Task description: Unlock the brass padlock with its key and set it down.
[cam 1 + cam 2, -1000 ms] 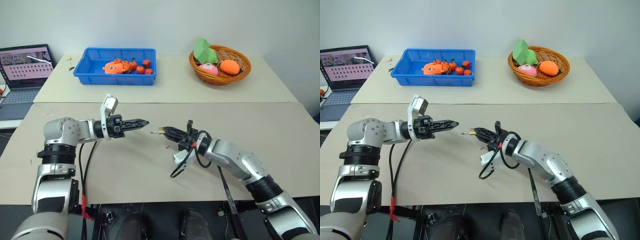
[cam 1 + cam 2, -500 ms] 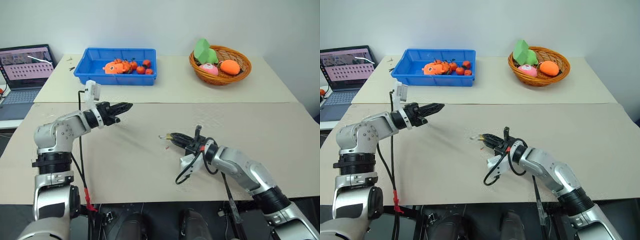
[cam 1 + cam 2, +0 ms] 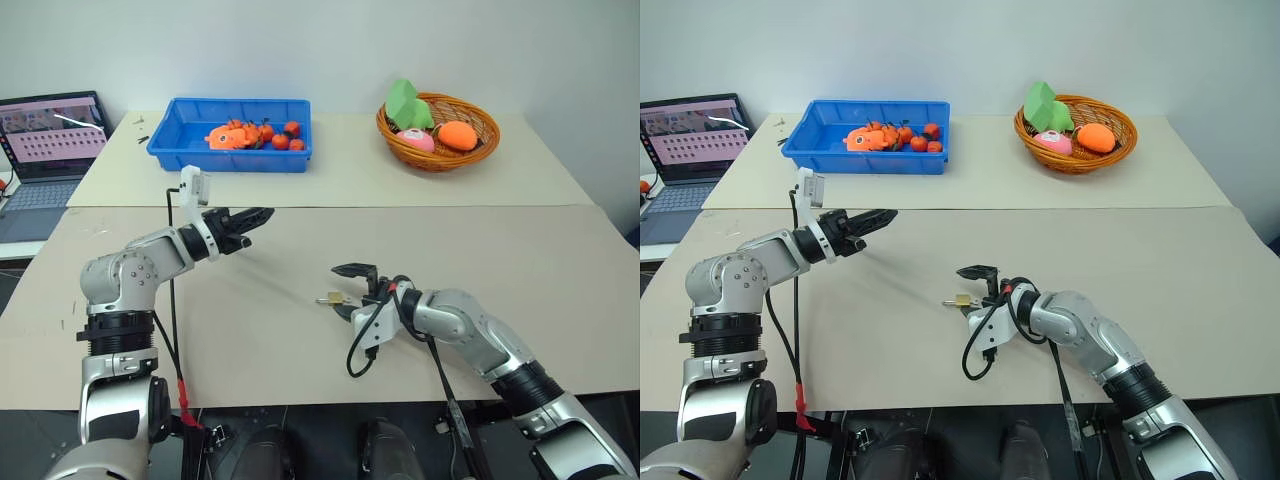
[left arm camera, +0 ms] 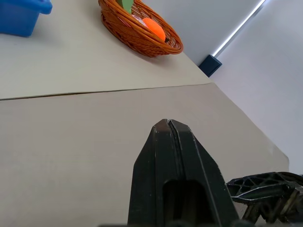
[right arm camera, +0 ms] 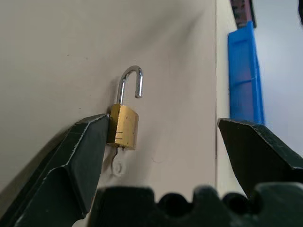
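the left gripper (image 3: pixel 262 213) is hanging in the air over the table (image 3: pixel 560 260), on the left side, well apart from the lock. its two black fingers are pressed tight together with nothing showing between them.

in the middle of the table the brass padlock (image 5: pixel 123 126) is lying flat. its silver loop is standing open at one end, so it looks unlocked. the key (image 5: pixel 117 163) is sticking out of the bottom of the lock.

the right gripper (image 3: pixel 342 289) is sitting low just beside the padlock, with its fingers spread wide and holding nothing. one finger looks to be just touching the side of the gold body, and the other is well apart from it.

so the step in hand looks like the setting down, and it seems about done. the next move is probably pulling the right gripper back slowly, without bumping the little lock or dragging it along.

at the back, going left to right, a laptop (image 3: pixel 50 135) is sitting open at the edge. a blue tray (image 3: pixel 180 135) is holding small orange and red toy fruits. a brown woven basket (image 3: pixel 490 135) is holding a green thing, a pink thing and an orange thing.
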Tool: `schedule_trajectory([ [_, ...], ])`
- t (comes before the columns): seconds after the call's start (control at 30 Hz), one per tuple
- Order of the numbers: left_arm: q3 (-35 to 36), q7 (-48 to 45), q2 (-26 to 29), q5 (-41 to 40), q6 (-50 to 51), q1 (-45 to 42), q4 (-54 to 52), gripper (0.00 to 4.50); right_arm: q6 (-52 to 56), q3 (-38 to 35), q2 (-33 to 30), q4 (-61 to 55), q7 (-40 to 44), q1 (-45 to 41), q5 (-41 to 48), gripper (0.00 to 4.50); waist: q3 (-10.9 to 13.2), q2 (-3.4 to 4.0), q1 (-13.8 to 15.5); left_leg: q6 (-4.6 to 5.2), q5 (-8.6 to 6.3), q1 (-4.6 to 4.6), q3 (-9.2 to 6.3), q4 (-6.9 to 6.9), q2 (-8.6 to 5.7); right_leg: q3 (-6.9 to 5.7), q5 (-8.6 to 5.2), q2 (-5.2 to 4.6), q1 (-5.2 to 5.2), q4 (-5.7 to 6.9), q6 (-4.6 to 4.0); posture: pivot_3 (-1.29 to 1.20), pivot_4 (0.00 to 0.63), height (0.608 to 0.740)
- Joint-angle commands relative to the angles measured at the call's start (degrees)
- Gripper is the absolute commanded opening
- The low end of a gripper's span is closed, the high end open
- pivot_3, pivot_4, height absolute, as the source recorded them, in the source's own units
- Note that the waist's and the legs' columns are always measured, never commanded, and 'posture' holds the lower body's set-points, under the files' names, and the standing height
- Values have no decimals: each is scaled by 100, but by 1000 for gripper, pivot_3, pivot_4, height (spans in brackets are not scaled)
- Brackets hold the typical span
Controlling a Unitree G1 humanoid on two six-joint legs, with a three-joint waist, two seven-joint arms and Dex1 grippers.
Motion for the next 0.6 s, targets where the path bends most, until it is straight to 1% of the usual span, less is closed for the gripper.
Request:
schedule_trajectory([
  [0.03,76,-40,28,-83,-138,-196,-57,0,801,-236,-402,-704,1014,432,972,4445,0,0,64,0,0,1,-2,0,0,-2,0,0,4,-2,0,0,150,684],
  [0.2,80,29,-20,-22,-245,-141,-23,0,2702,-890,-888,-1902,1898,1095,2417,4445,1,-1,131,1,-1,2,-12,-3,0,-13,1,0,16,-11,-1,0,150,684],
  [0.27,49,138,-38,99,-390,-59,-30,0,3449,-1251,-990,-2146,1989,1285,2924,4445,1,-2,137,2,-1,6,-14,-2,0,-13,2,-1,22,-10,-3,0,150,684],
  [0.33,45,385,-91,317,-683,17,34,0,4150,-1721,-884,-2076,1720,1286,3268,4445,2,-3,129,2,-2,13,-17,-2,1,-13,3,-2,30,-10,-4,0,150,684],
  [0.37,101,549,-137,401,-824,33,96,0,4399,-1989,-749,-1979,1480,1223,3415,4445,2,-4,123,3,-2,18,-16,-3,2,-11,5,-2,35,-11,-8,0,150,684],
  [0.43,152,902,-199,715,-1259,125,222,0,4994,-2734,-247,-1571,487,911,3561,4445,4,-6,119,3,-2,19,-17,-3,5,-11,10,-3,37,-11,-11,0,150,684],
  [0.5,415,1319,-345,749,-1505,183,287,0,5289,-3369,223,-1255,-553,683,3474,4445,4,-5,123,0,-1,27,-11,-3,7,-5,17,-3,38,-8,-20,0,150,684],
  [0.53,521,1458,-400,716,-1546,196,295,0,5410,-3546,368,-1201,-855,625,3462,4445,4,-7,139,0,-1,27,-12,-6,6,-5,17,-6,37,-6,-18,0,150,684],
  [0.6,638,1803,-436,960,-1959,317,392,0,5499,-4004,802,-1096,-1928,602,3180,4445,4,-7,170,-1,-1,22,-13,-9,5,-7,17,-6,29,-7,-19,0,150,684],
])
